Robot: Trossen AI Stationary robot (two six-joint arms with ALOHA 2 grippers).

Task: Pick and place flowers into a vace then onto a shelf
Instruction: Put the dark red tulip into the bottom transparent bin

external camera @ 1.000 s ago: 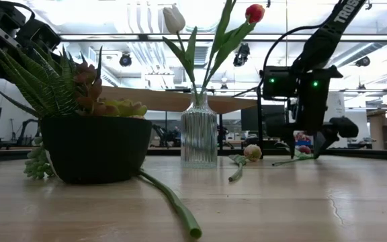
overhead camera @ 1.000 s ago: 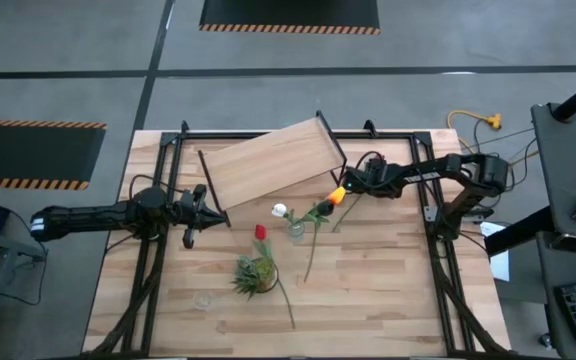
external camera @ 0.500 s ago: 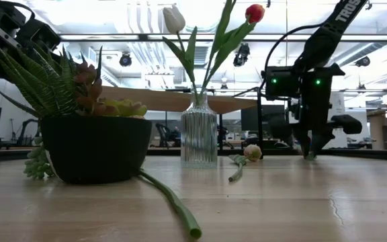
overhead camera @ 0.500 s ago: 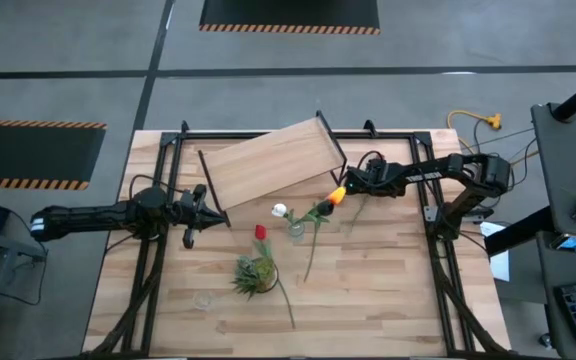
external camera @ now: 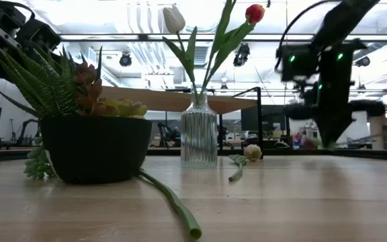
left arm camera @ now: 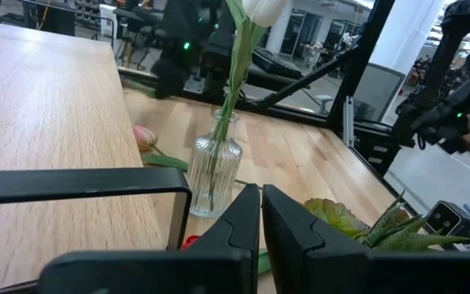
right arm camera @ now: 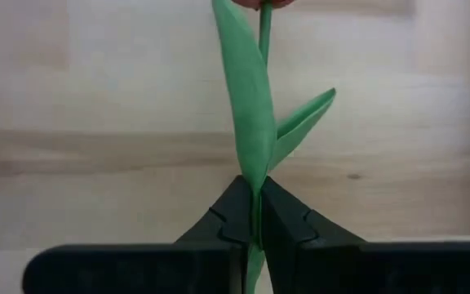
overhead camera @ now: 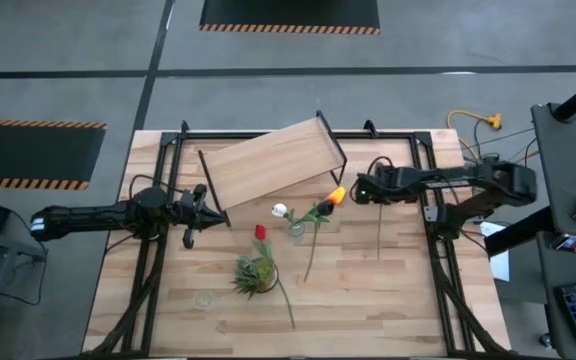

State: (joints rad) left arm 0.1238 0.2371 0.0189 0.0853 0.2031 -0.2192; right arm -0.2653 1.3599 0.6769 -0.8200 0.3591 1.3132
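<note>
A clear ribbed vase (overhead camera: 295, 230) stands mid-table with a white tulip (external camera: 174, 19) and a red one (external camera: 254, 12) in it. A pale pink-headed flower (overhead camera: 336, 195) lies on the table right of the vase. My right gripper (overhead camera: 366, 190) is shut on another flower's green stalk (overhead camera: 378, 230), which runs from it toward the near edge. The light-wood shelf (overhead camera: 273, 162) stands at the far side. My left gripper (overhead camera: 190, 215) waits shut by the shelf's near left corner, holding nothing. My right gripper pinches the flower's stalk (right arm camera: 254, 192) between its two fingers (right arm camera: 231, 216), just below where two leaves branch off. The stalk lies along the fingers and runs on past their tips to a reddish head (right arm camera: 259, 3). The gripper stands above the table; whether the flower's far end rests on it, I cannot tell.
A dark pot with a spiky green plant (overhead camera: 255, 272) stands near the vase, toward the near edge. A loose green stalk (overhead camera: 286, 300) lies beside it. Black frame rails (overhead camera: 438, 250) run along the table's left and right sides.
My right gripper has shut on the stalk, then risen and gone toward the table's right edge. The held stalk has swung from a slant beside the pale pink flower to point at the near edge. The pale pink flower stays where it lay.
</note>
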